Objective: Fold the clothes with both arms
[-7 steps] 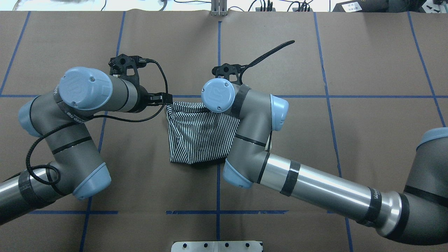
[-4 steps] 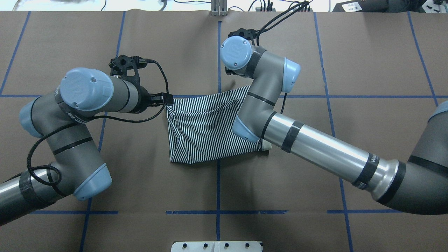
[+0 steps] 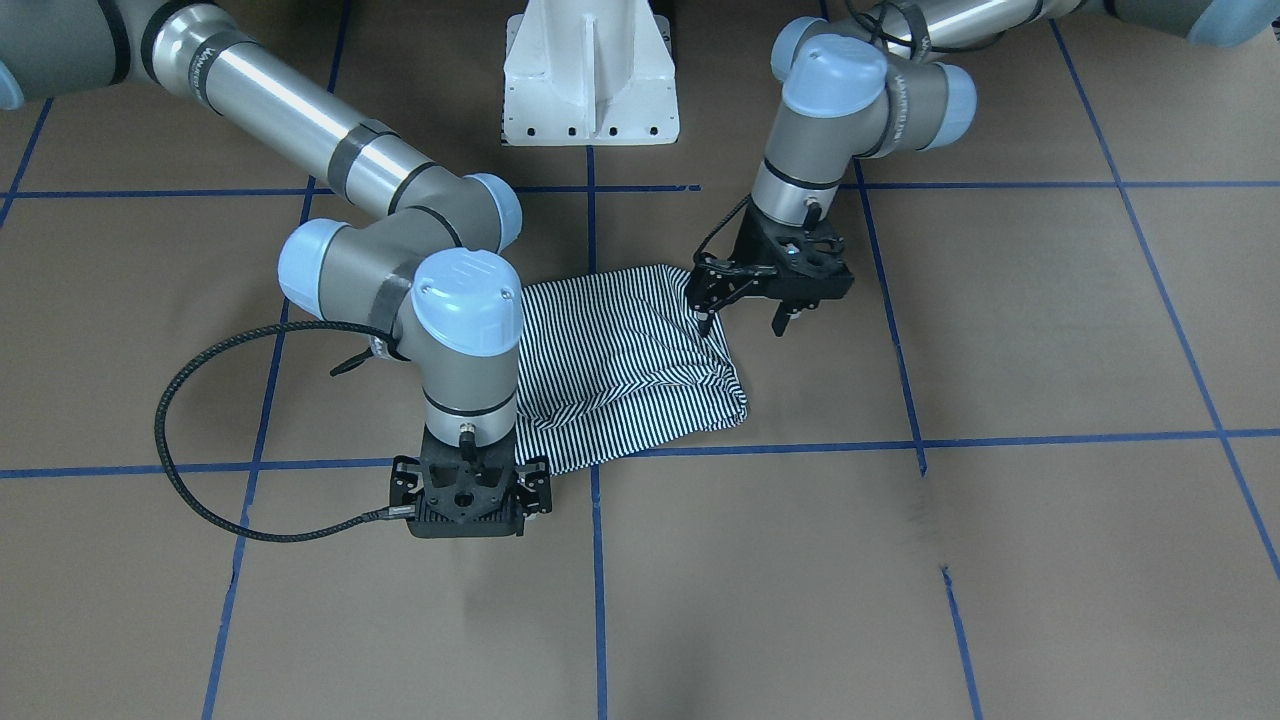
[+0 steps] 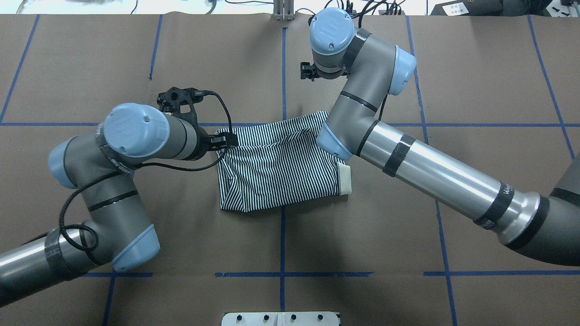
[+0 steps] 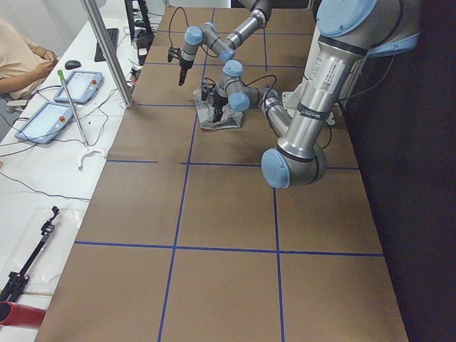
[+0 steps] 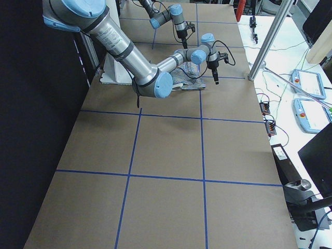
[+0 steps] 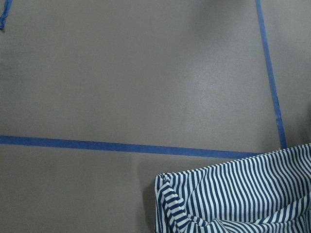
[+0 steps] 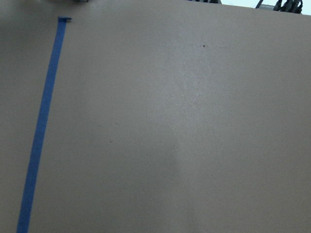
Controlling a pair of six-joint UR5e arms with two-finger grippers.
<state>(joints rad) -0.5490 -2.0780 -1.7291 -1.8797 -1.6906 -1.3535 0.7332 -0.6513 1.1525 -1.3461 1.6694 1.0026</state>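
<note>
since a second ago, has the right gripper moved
Yes. The right gripper left the shirt, crossing the horizontal blue tape line toward the table's far edge.

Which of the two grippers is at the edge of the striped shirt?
The left gripper, jaws open at the shirt's edge; its wrist camera shows a striped corner. The right gripper is over bare table, and its camera shows no shirt.

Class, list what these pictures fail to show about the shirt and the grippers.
- Right gripper: fingers hidden beneath its own wrist in the front-facing and overhead views; it is open, but those views don't show it.
- Shirt: part of its right edge covered by the right arm overhead.
- Shirt's folds: too small in both side views.
</note>
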